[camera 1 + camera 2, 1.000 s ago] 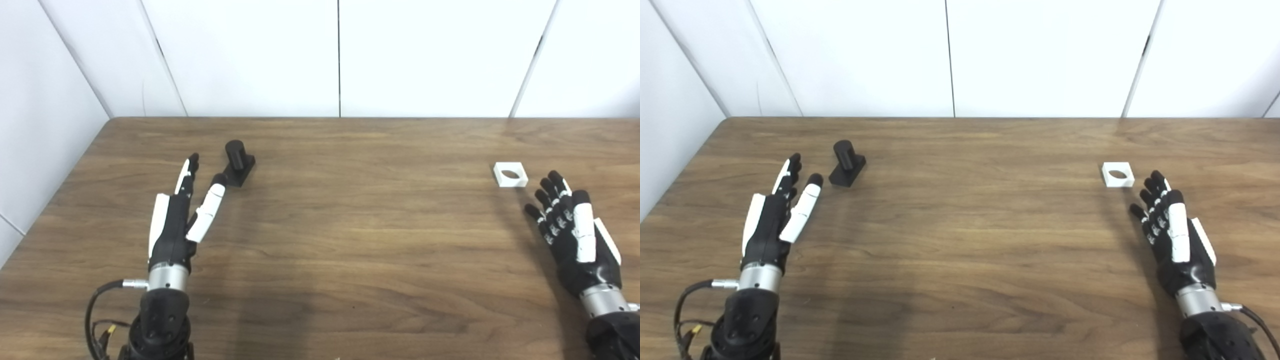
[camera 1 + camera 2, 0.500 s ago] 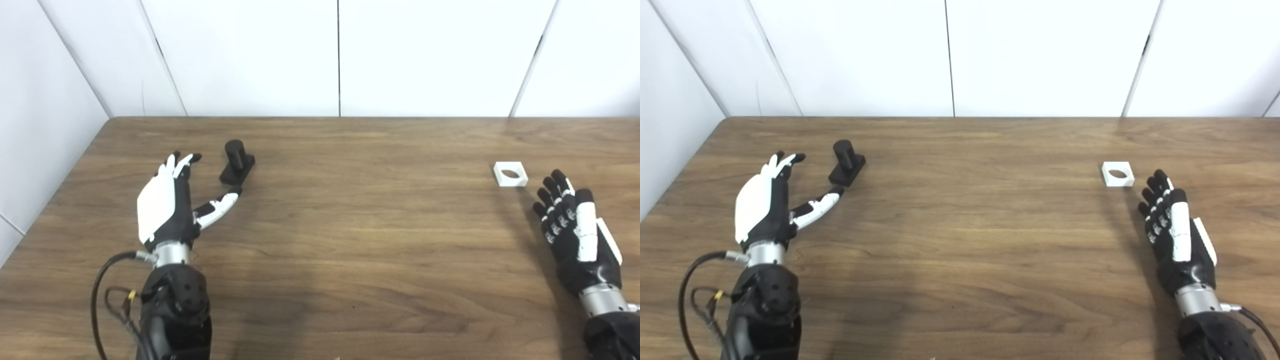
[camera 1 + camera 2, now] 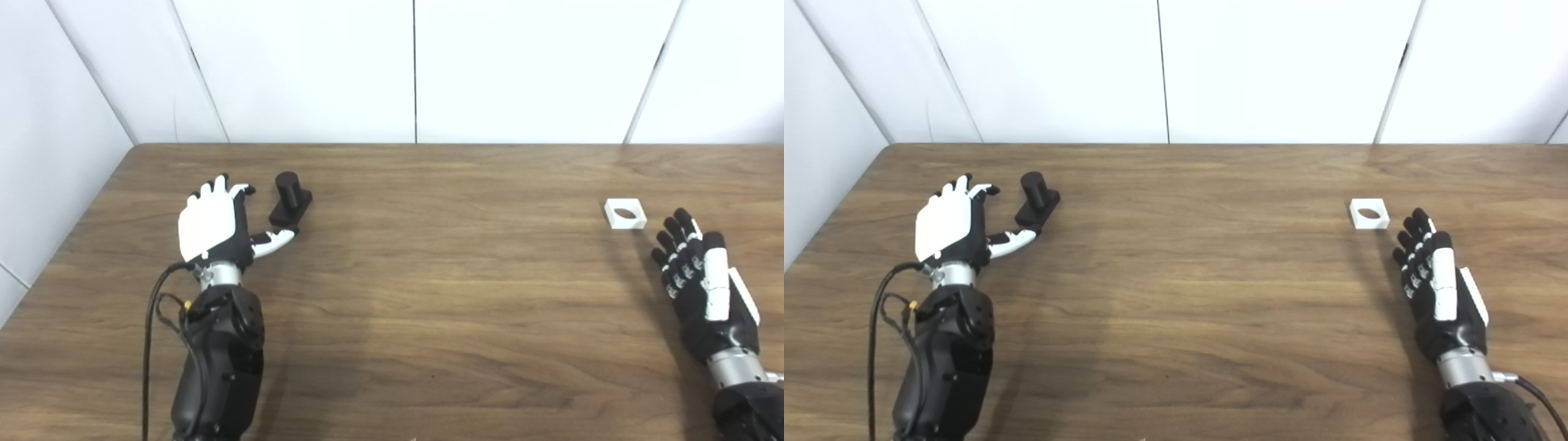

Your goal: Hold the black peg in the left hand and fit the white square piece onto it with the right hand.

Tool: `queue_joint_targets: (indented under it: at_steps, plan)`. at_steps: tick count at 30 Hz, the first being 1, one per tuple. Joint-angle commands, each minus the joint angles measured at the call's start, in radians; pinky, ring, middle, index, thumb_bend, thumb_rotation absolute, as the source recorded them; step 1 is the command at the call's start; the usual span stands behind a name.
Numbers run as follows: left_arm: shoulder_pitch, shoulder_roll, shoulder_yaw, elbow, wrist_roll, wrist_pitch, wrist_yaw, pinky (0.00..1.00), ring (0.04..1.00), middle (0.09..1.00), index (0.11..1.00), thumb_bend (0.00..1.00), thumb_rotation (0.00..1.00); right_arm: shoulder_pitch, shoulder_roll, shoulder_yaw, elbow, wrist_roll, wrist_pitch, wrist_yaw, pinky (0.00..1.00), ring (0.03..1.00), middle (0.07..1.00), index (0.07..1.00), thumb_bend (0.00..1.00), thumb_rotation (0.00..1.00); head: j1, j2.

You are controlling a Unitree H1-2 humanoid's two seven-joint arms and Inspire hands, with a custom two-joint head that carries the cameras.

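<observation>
The black peg (image 3: 289,197), a short cylinder on a flat black base, stands on the wooden table (image 3: 429,275) at the left. My left hand (image 3: 214,226) is open, its white back facing me, just left of the peg; its thumb tip is near the base's front edge. The white square piece (image 3: 625,213) with a round hole lies flat at the right. My right hand (image 3: 698,282) is open and empty, well above the table, a little in front and to the right of the piece.
White wall panels (image 3: 416,67) rise behind the table's far edge and along its left side. A black cable (image 3: 150,343) loops beside my left forearm.
My left hand has turned palm away from me and moved forward and down beside the peg, thumb close to its base. The right hand has barely moved.
</observation>
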Motion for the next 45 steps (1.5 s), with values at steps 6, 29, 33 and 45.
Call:
queue_joint_targets:
  at_steps: [6,29,33,45]
  plan:
    - [-0.123,0.035,-0.033,0.083,0.0,-0.004,0.04,1.0,1.0,0.978,0.784,0.78,0.52,0.013,0.023,0.006,-0.001,0.004,-0.012,-0.005,1.0,1.0,1.0,1.0,0.58,1.0,-0.004,-0.003]
    - [-0.234,0.043,-0.108,0.277,-0.006,-0.003,0.073,1.0,1.0,0.973,0.796,0.78,0.56,0.043,0.019,0.001,-0.009,0.007,-0.022,0.004,1.0,1.0,1.0,1.0,0.57,1.0,-0.021,-0.006]
    - [-0.231,0.043,-0.113,0.276,0.003,-0.003,0.072,1.0,1.0,0.972,0.791,0.77,0.54,0.046,0.017,-0.001,-0.007,0.011,-0.021,0.005,1.0,1.0,1.0,1.0,0.58,1.0,-0.018,-0.014]
    - [-0.212,0.044,-0.109,0.26,0.05,-0.003,0.064,1.0,1.0,0.959,0.763,0.77,0.54,0.045,0.009,-0.006,-0.006,0.028,-0.007,0.011,1.0,1.0,1.0,1.0,0.58,1.0,-0.001,-0.007]
